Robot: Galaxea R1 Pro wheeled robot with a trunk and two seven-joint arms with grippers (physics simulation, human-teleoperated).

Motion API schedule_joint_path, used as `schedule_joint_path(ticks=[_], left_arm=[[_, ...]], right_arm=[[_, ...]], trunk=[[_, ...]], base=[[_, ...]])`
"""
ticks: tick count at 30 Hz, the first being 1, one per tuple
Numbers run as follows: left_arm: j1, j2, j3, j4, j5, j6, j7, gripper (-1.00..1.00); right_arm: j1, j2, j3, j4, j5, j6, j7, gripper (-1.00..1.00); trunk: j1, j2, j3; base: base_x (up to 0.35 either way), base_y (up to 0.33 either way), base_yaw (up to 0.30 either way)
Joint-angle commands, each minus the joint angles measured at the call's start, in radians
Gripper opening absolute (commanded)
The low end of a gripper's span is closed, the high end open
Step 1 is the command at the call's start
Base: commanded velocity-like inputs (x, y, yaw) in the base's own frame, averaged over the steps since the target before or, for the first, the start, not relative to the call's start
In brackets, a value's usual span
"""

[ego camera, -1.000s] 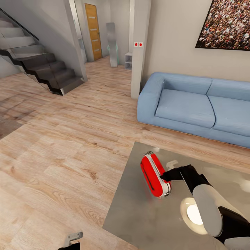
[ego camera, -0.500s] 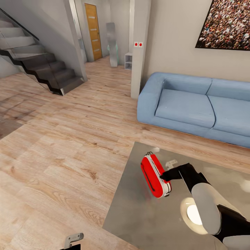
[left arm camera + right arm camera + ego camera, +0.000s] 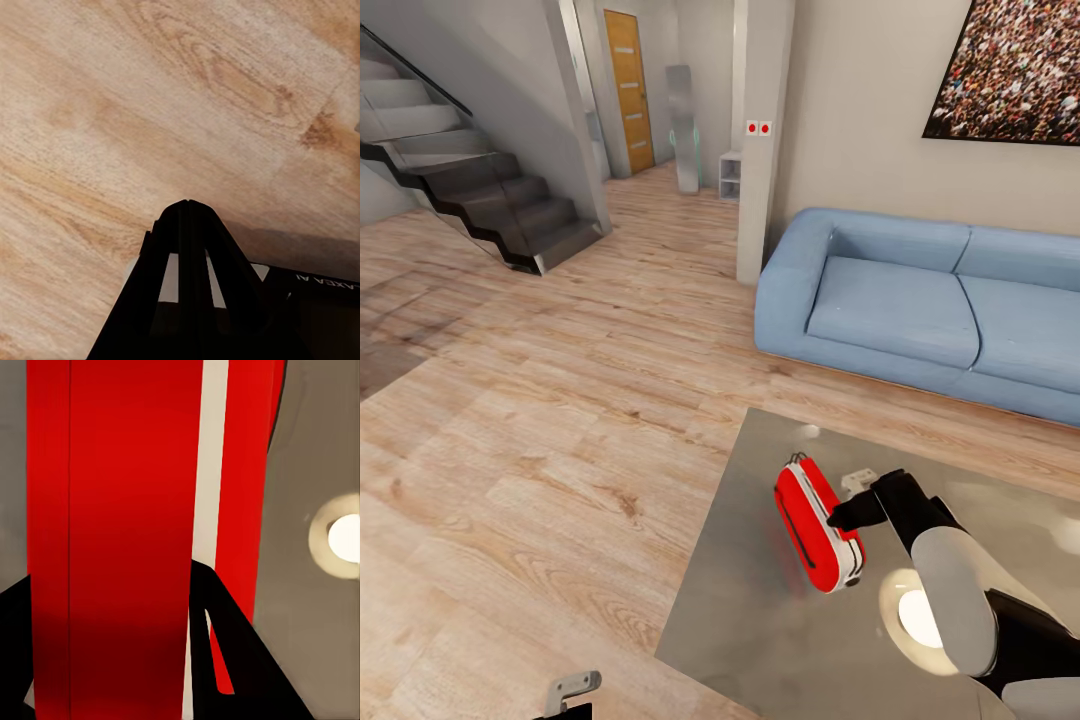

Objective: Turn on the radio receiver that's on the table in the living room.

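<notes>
My right gripper (image 3: 840, 517) pressed against the radio receiver (image 3: 816, 538) on the table (image 3: 760, 620), lower right; whether it was clenched, I couldn't tell.

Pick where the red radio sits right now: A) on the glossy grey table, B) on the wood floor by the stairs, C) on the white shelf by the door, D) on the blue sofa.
A: the radio stands on the grey table, with the right gripper at its side.
</notes>
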Motion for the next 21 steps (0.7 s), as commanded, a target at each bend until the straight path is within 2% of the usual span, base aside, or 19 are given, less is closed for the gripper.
schedule_joint_path(ticks=[1,6,21], left_arm=[[0.000,0.000,0.000,0.000,0.000,0.000,0.000,-1.00],[0.000,0.000,0.000,0.000,0.000,0.000,0.000,-1.00],[0.001,-0.001,0.000,0.000,0.000,0.000,0.000,-1.00]], right_arm=[[0.000,0.000,0.000,0.000,-0.002,0.001,0.000,-1.00],[0.000,-0.001,0.000,0.001,-0.002,0.003,0.000,-1.00],[0.000,-0.001,-0.001,0.032,-0.003,0.002,-0.001,-1.00]], trunk=[[0.000,0.000,0.000],[0.015,-0.028,-0.012],[0.015,-0.028,-0.012]], base=[[0.000,0.000,0.000],[0.000,0.000,0.000],[0.000,0.000,0.000]])
